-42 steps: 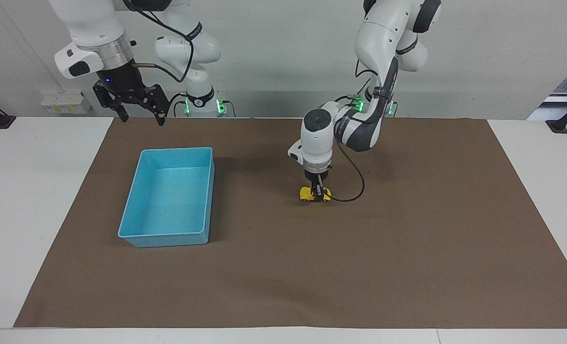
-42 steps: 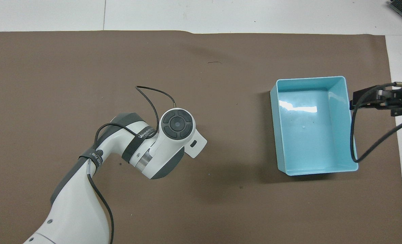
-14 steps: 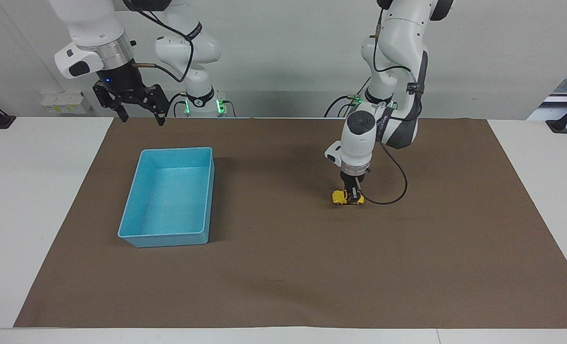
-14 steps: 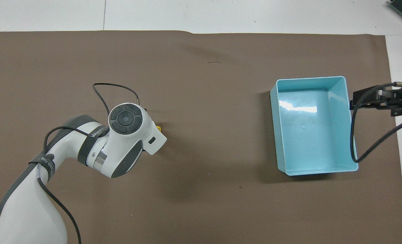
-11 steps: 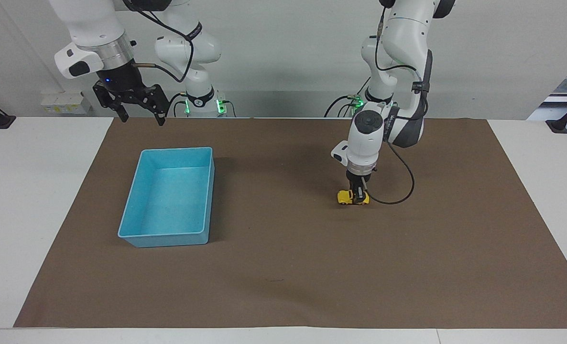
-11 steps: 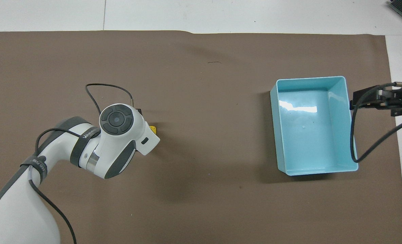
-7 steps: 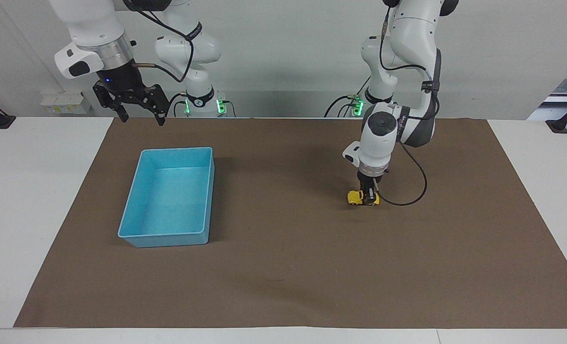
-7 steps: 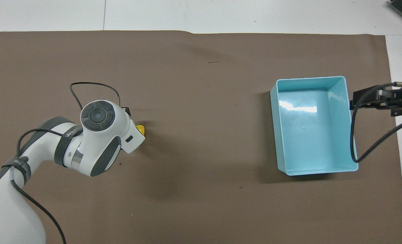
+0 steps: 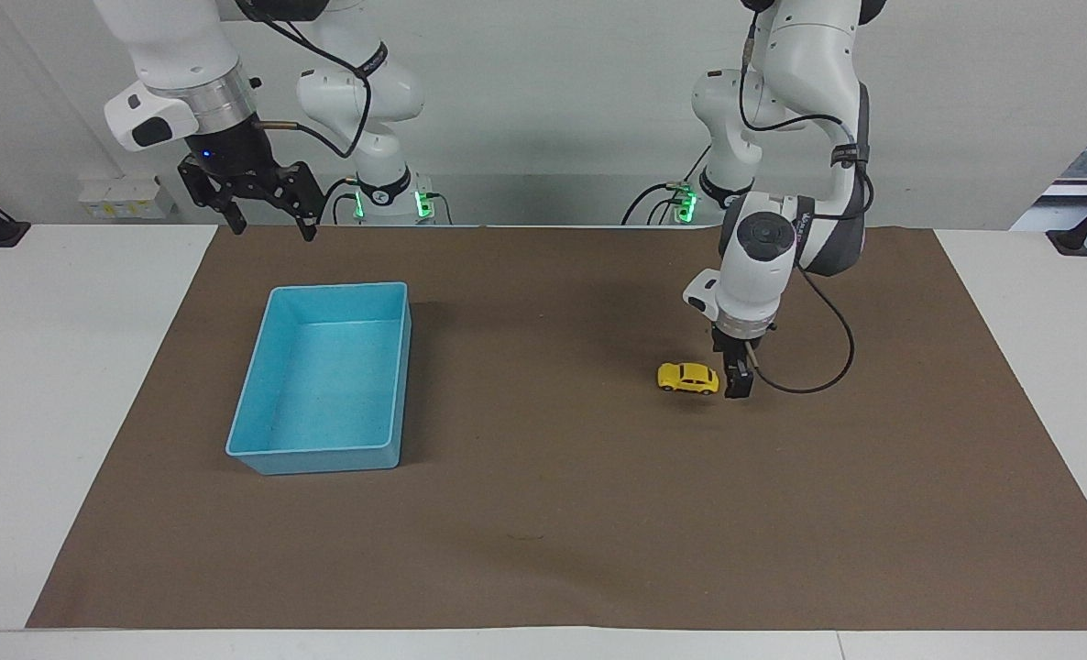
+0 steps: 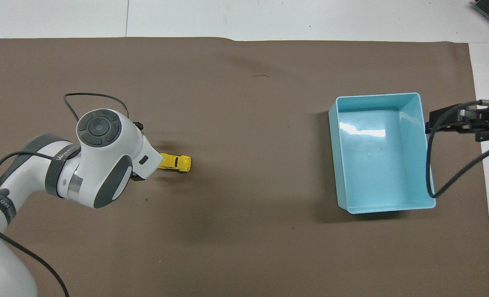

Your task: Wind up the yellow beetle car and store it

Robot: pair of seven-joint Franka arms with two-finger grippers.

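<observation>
one relation mattered most to us: the yellow beetle car [image 9: 687, 378] sat on the brown mat [image 9: 543, 550] right of centre in the facing view, free of any grip, and the left gripper [image 9: 737, 383] stood just beside it, at the car's end toward the left arm's end of the table. we read its fingers as released, since the car lay clear of them, though we could not tell whether a fingertip touched the car's end. the car's long axis ran across the frame, with its other end turned toward the blue tray [image 9: 259, 454].

in the overhead view the car [image 10: 175, 162] showed at centre left, half tucked under the left arm's wrist, and the tray [image 10: 339, 198] stood at centre right, well apart from it. we saw only bare mat between the two.

the right gripper [image 9: 264, 209] waited at the upper left of the facing view, its fingers spread, over the mat's edge near the tray. we judged the left arm much the nearer to the car, and the right arm the nearer to the tray.
</observation>
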